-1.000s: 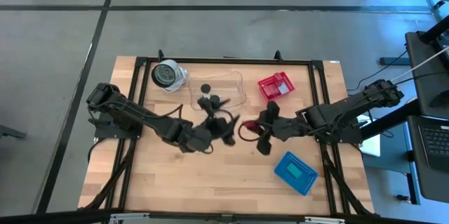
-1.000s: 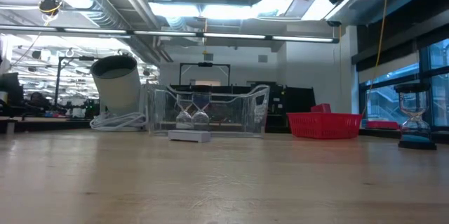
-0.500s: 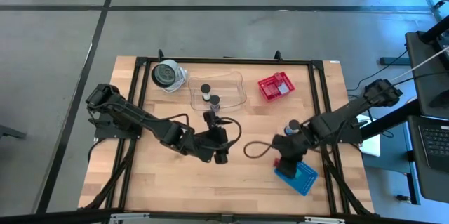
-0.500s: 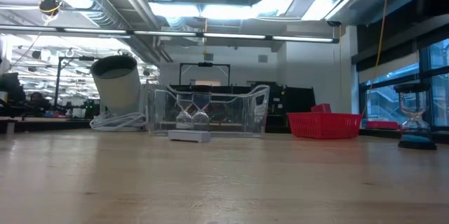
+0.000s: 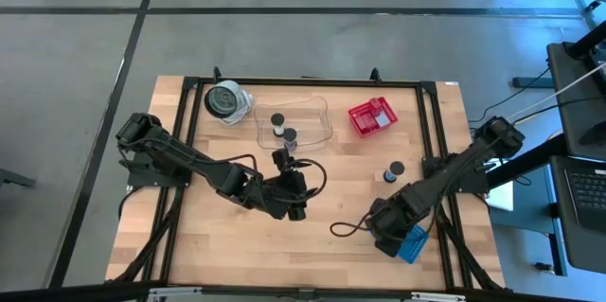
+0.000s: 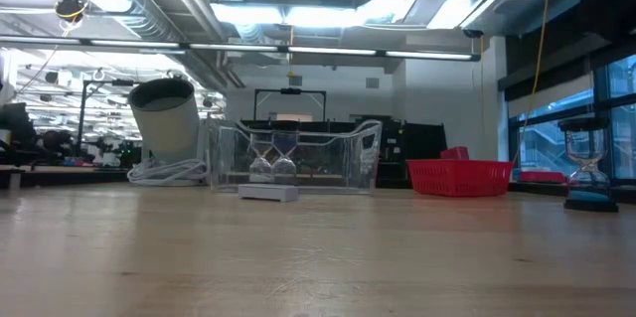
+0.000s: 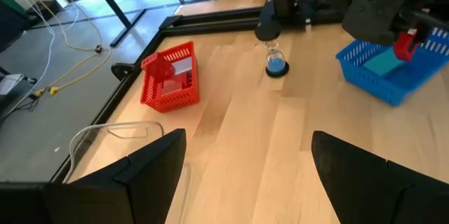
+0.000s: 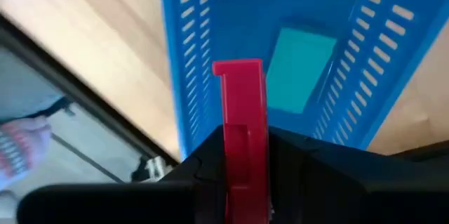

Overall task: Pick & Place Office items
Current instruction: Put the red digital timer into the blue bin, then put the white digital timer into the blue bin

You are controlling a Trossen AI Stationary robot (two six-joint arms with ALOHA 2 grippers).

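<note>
One clear plastic tray [image 5: 317, 122] is sitting far back on the table, one red mesh basket [image 5: 371, 116] to its right. The right gripper [image 8: 242, 147] is pinching one red block [image 8: 243, 122] over one blue basket [image 8: 295, 55]. The left gripper [image 7: 249, 161] is hanging wide open mid-table.

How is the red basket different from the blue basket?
The red basket sits off by itself with no arm near it; the blue basket has the right gripper over it, holding a red piece. The red basket holds red and white things; the blue basket holds one flat teal piece. Both are slotted plastic baskets on the wooden table.
</note>
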